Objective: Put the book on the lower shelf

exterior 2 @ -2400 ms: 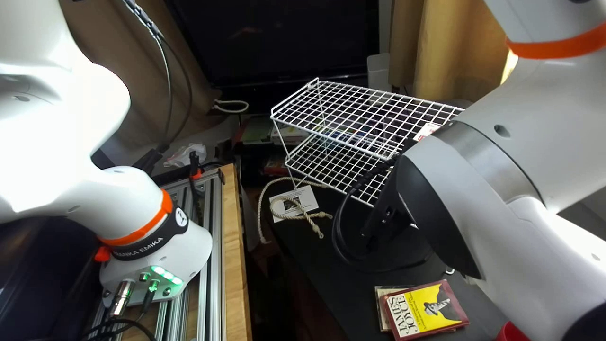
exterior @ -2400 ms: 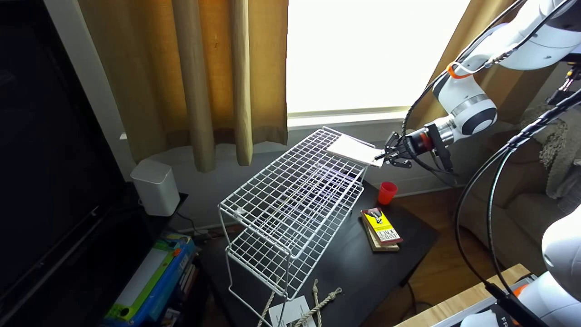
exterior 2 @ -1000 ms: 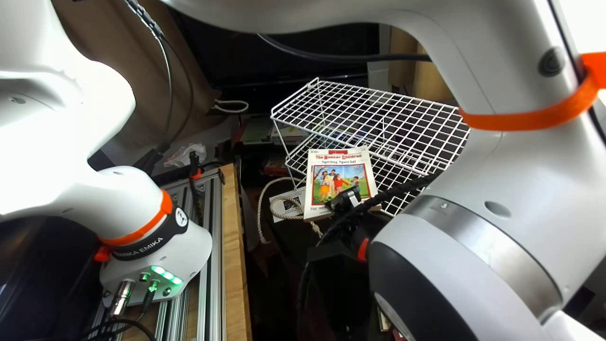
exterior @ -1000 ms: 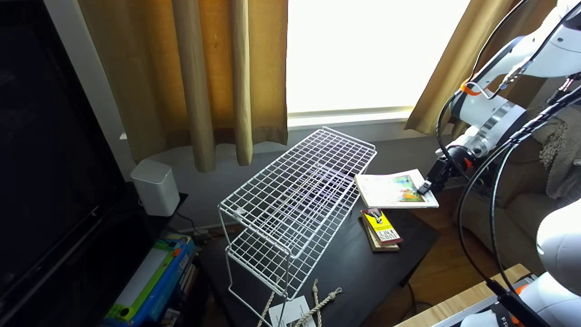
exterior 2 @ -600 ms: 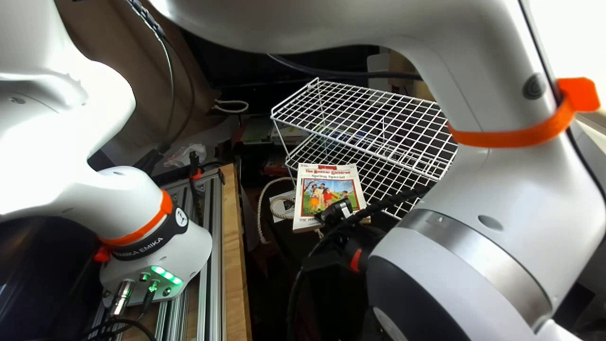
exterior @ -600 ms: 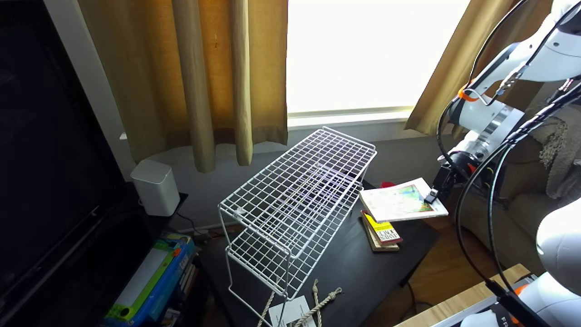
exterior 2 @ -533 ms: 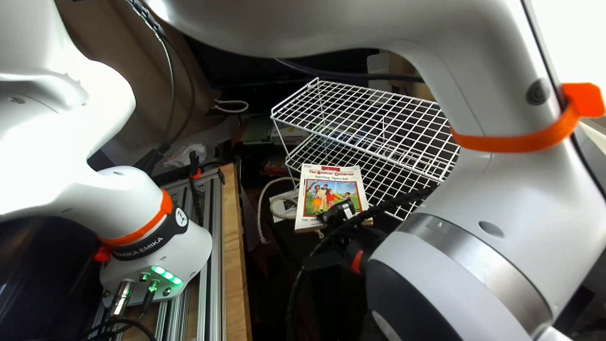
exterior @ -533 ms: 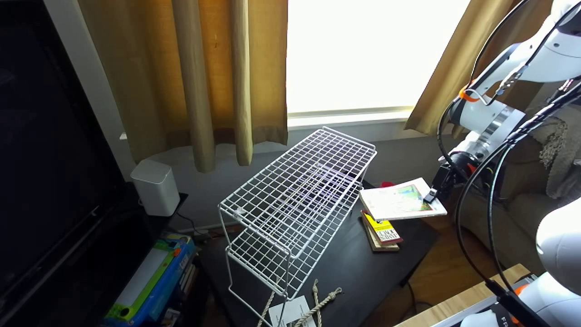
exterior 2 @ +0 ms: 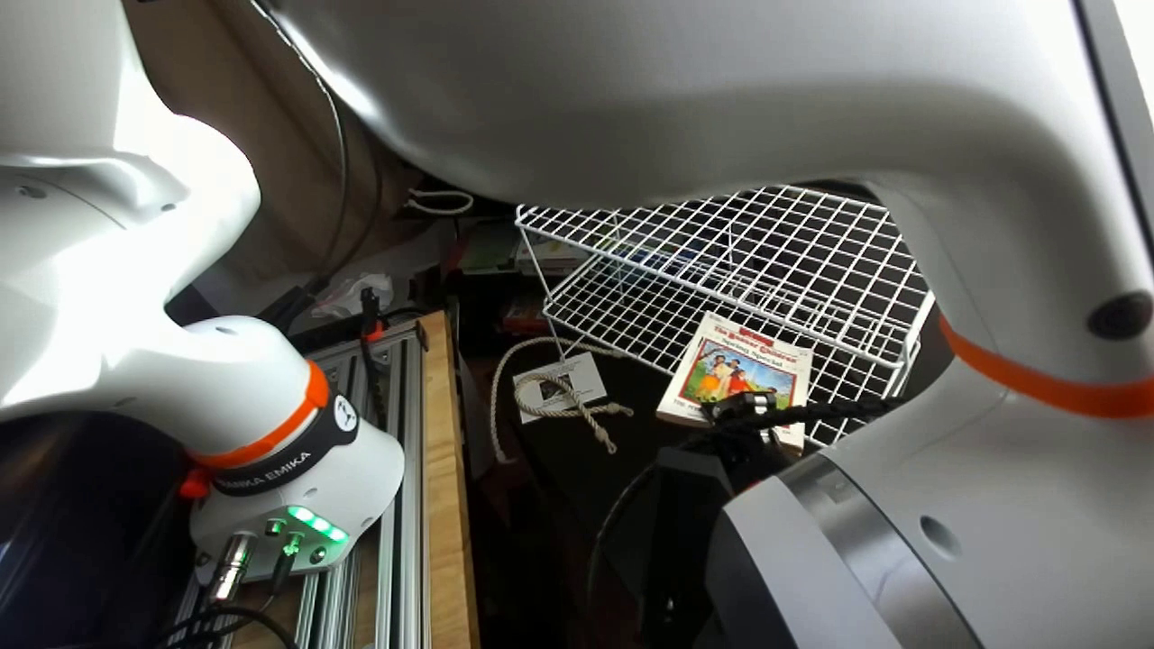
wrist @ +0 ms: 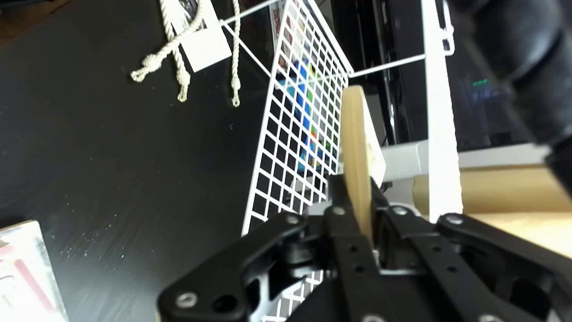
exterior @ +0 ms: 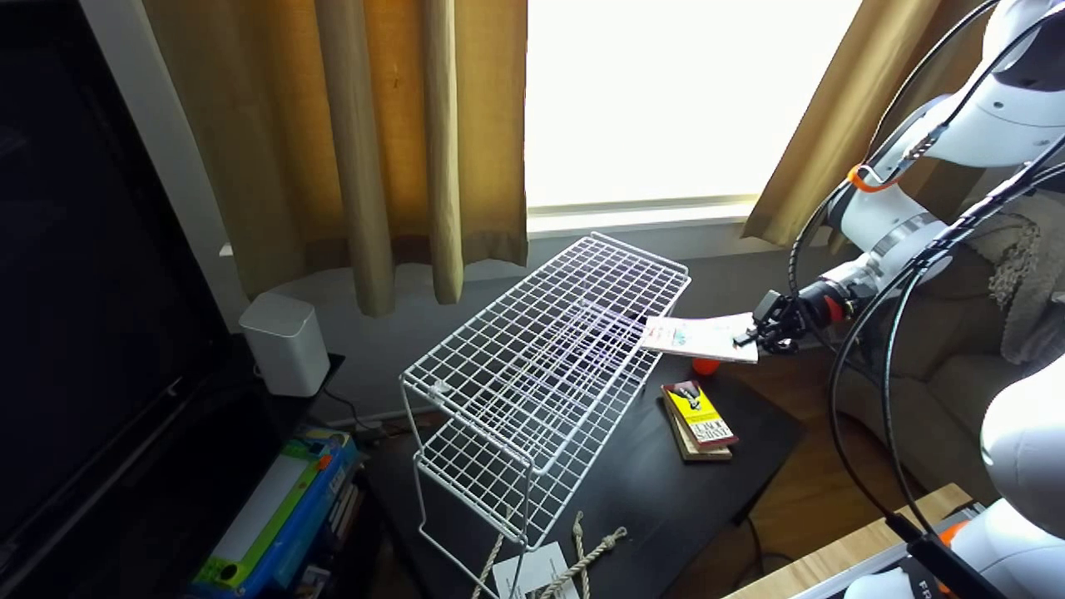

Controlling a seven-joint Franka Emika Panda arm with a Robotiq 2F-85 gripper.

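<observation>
The book [exterior: 699, 339], thin and white with a colourful cover, is held roughly flat above the black table; its cover faces up in an exterior view [exterior 2: 735, 365]. My gripper [exterior: 746, 339] is shut on its near end; in the wrist view the fingers [wrist: 357, 192] press both sides of the page edge [wrist: 354, 129]. The lower shelf [exterior: 470, 478] is the under mesh of the white rack and also shows in an exterior view [exterior 2: 622, 311]. In the wrist view the book points into the gap between the lower shelf [wrist: 283, 143] and the top grid [wrist: 442, 134]. Whether it touches the rack cannot be told.
The rack's top grid [exterior: 516, 333] overhangs the lower shelf. A yellow book [exterior: 701, 416] on another book, a partly hidden red cup [exterior: 705, 366], rope [exterior: 595, 549] and a card [exterior: 537, 570] lie on the black table [exterior: 641, 491]. A window wall stands behind.
The book was over the top grid's end, then was drawn away and lowered. In the last half second it moved back towards the rack's side and turned. The gripper stayed shut on it.
</observation>
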